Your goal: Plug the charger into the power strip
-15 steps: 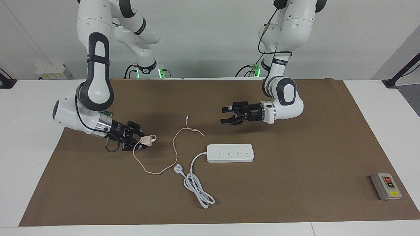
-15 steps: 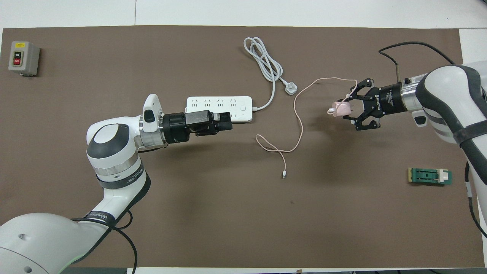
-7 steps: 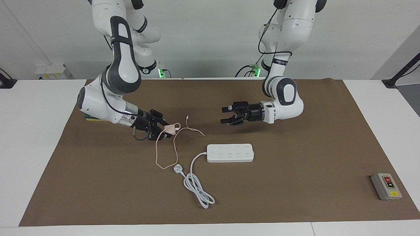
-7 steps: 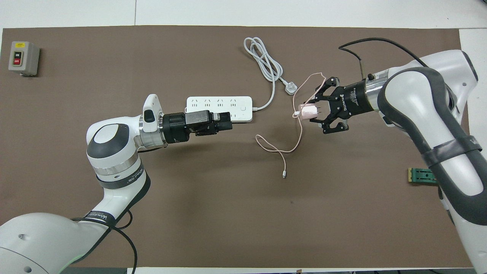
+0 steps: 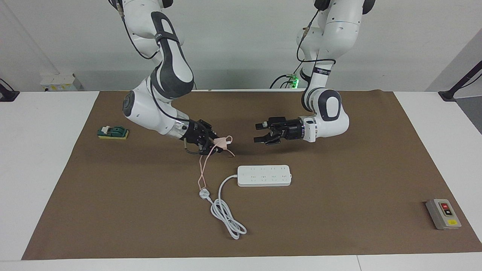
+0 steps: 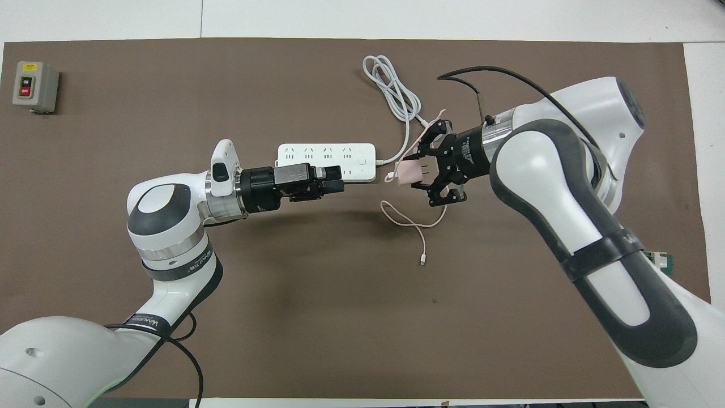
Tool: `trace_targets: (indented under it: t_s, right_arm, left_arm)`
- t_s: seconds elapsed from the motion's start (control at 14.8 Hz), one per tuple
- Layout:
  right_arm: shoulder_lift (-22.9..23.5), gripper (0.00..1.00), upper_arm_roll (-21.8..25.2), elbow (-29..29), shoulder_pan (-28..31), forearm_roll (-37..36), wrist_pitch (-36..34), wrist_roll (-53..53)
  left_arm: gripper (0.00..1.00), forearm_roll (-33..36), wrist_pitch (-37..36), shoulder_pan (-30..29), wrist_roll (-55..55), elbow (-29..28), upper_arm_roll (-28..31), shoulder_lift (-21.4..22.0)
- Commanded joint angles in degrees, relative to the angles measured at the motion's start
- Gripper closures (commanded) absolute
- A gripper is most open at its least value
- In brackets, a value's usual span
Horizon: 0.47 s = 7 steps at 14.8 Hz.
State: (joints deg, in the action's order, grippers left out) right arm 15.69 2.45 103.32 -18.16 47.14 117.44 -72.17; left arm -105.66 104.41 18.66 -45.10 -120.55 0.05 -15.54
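Charger (image 5: 223,142): pink cube held up in the right end effector (image 5: 216,145), over the mat just beside the strip's cord end; prongs point back between the fingers.
Cable (image 6: 420,228): thin pink lead hanging from the cube, looping onto the mat, tip lying nearer the robots than the strip.
Strip (image 5: 264,175): flat white bar, 1 row of sockets facing up, mid-mat; thick cord coiled farther from the robots.
Right end effector: clamped on the charger.
Left end effector (image 5: 262,134): fingers apart, empty, waiting in the air over the strip's edge.
Handling: cube likely light, rigid, smooth-sided; hold by 2 flat faces, prongs clear. Cable limp, may drag or snag the white plug (image 5: 203,194).
Strip handling: likely light enough to slide; may need bracing.
Other: grey switch box (image 5: 443,213); green block (image 5: 113,132).
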Motion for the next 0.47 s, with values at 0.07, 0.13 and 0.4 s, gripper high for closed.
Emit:
trace_targets:
  t_s: [0.07, 0.13, 0.4]
  right_arm:
    - [0.0, 1.0, -0.2, -2.3, -3.4, -0.6, 1.6, -5.5]
    - [0.1, 1.0, -0.2, -3.0, -4.2, -0.6, 2.1, -6.8]
    - [0.7, 1.0, -0.2, -3.7, -6.9, -0.5, 5.9, -8.2]
  left_arm:
    - [0.0, -0.3, 0.8, 0.1, -1.1, -0.6, -0.1, 0.2]
    - [0.0, -0.3, 1.0, 0.5, -1.2, -0.6, -0.1, 0.2]
    - [0.0, -0.3, 1.1, 0.7, -1.3, -0.5, -0.2, 0.2]
